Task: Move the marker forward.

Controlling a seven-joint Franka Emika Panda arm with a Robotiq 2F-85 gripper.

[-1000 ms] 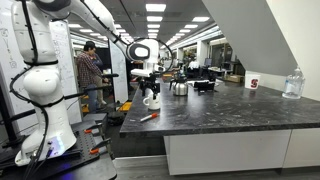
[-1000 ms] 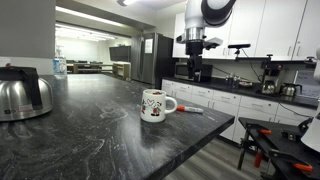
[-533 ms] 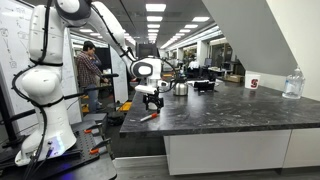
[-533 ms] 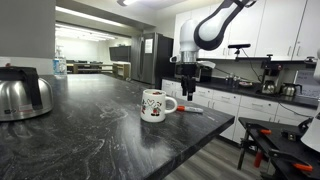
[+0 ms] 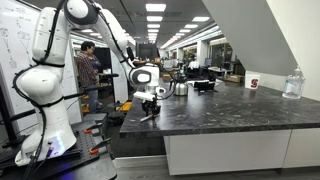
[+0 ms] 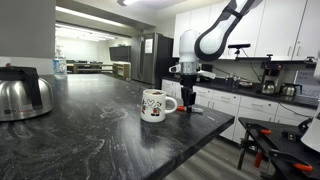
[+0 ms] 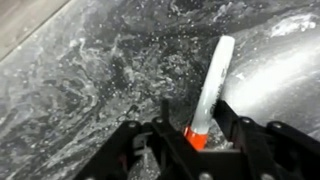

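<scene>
The marker (image 7: pixel 212 85) lies on the dark marbled countertop (image 7: pixel 80 90); it has a pale barrel and an orange-red end. In the wrist view that red end sits between my gripper's (image 7: pixel 200 135) two dark fingers, which are not yet tight against it. In both exterior views the gripper (image 5: pixel 150 108) (image 6: pixel 187 103) is down at the counter's near corner, straight above the marker (image 6: pixel 194 110), just beside the white mug (image 6: pixel 153 104).
A steel kettle (image 6: pixel 22 92) stands at the far end of the counter (image 6: pixel 100 130). Another kettle (image 5: pixel 179 87) and dark appliances sit behind the arm. Orange-red hand tools (image 6: pixel 270 142) lie on a low cart past the counter edge. A person (image 5: pixel 90 72) stands in the background.
The arm has come down from well above the counter to the marker, and the jaws have closed partway from wide open around its red end.
</scene>
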